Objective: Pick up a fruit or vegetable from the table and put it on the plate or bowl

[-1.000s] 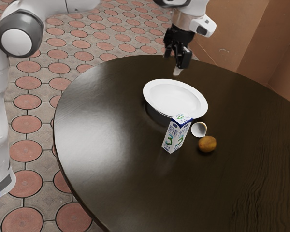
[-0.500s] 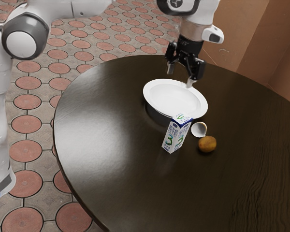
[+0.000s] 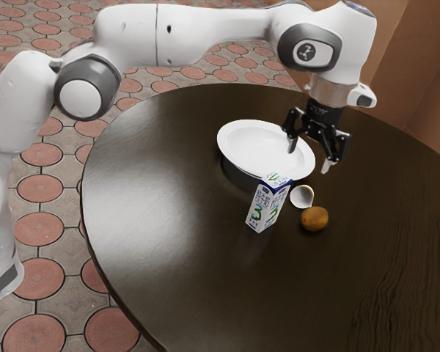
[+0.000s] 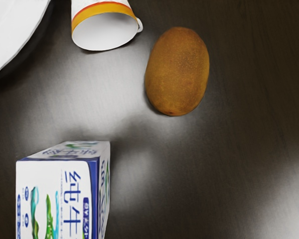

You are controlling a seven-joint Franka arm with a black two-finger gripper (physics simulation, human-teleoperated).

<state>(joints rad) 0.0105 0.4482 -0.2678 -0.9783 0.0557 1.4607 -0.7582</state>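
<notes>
A brown kiwi point(image 3: 314, 218) lies on the dark table, just to the exterior view's right of a milk carton point(image 3: 268, 202). In the wrist view the kiwi point(image 4: 177, 70) is an oval lying on its side near a cup. A white plate point(image 3: 265, 148) sits on a dark bowl near the table's middle. My gripper point(image 3: 309, 155) hangs open in the air over the plate's right rim, above and behind the kiwi, with nothing between its fingers.
A small white cup with an orange band point(image 3: 302, 195) lies tipped over between the plate and the kiwi; its mouth point(image 4: 104, 31) faces the camera. The blue and white milk carton point(image 4: 65, 196) stands upright. The table edge point(image 3: 95, 220) curves at the exterior view's left.
My arm has swung from behind the plate toward the exterior view's right and nearer the front, lowering over the plate's right rim. The gripper stays open. Nothing on the table has moved.
</notes>
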